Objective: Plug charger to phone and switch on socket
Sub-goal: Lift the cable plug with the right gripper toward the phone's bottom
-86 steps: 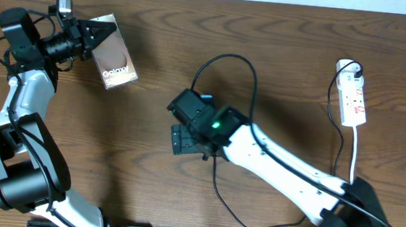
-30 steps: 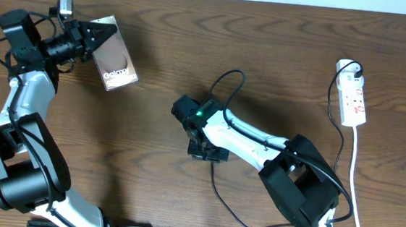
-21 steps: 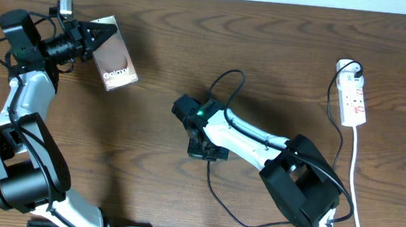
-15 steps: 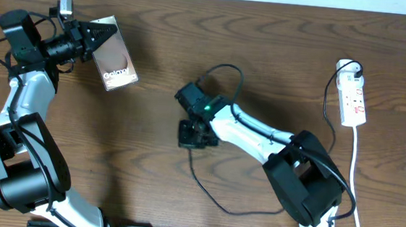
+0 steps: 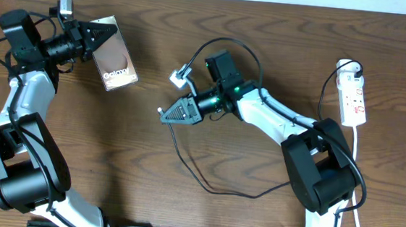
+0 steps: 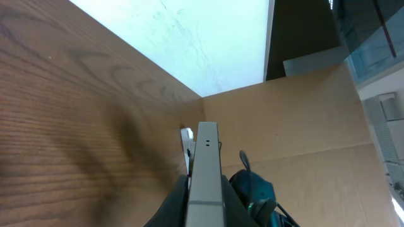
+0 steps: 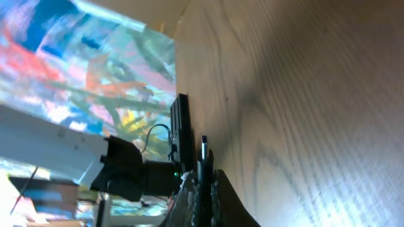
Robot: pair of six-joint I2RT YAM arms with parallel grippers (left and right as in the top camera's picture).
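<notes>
Wooden table (image 5: 112, 157), two arms working over it. Far left: left gripper (image 5: 99, 36), jaws closed narrow on one end of the phone (image 5: 117, 63), a brown slab with white "Galaxy" lettering, held tilted with its lettered face up; whether its lower end touches the table cannot be told. In the left wrist view the phone shows edge-on between the fingers (image 6: 180, 197). Centre: right gripper (image 5: 165, 113), pointing left toward the phone and well apart from it, pinched tight on the charger (image 5: 215, 191). Its small plug tip (image 7: 203, 146) projects just past the fingertips. The thin black cable drops from the gripper, loops across the near side of the table, then runs off right. Far right: socket (image 5: 354, 96), a white power strip with red marks, lying flat, with the white adapter (image 5: 347, 66) seated at its far end and a white lead (image 5: 355, 151) trailing toward the near edge.
</notes>
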